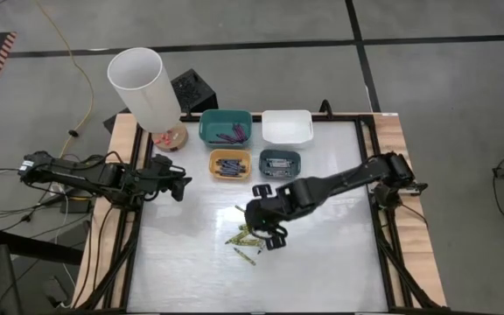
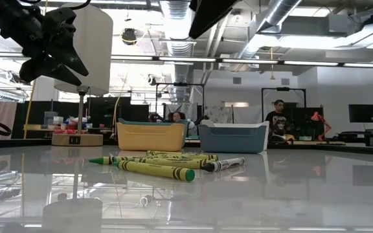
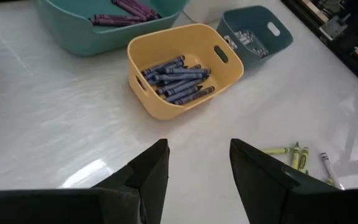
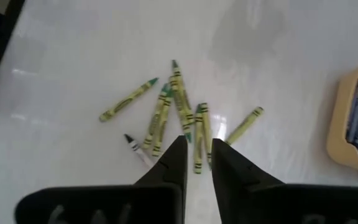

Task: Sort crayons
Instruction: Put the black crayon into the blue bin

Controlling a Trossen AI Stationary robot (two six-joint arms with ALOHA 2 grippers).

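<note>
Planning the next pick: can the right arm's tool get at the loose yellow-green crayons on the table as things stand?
Probably yes. The right tool hangs directly over the cluster of yellow-green crayons, fingers slightly parted, and nothing lies between them. The bins sit off to the side, and the left tool waits near the table's left edge, well clear.

Big open workshop behind a glossy white table

Grey concrete floor [image 1: 444, 87] with dark seam lines around the table [image 1: 322, 262], whose white top is edged in light wood, and a yellow cable [image 1: 75, 70] snakes across the floor on the left. Overhead there are silver ducts [image 2: 274, 16] and long strip lights [image 2: 264, 62]. Far back are desks with a dark monitor [image 2: 362, 114], and a person [image 2: 278, 118] stands by the back wall.
</note>
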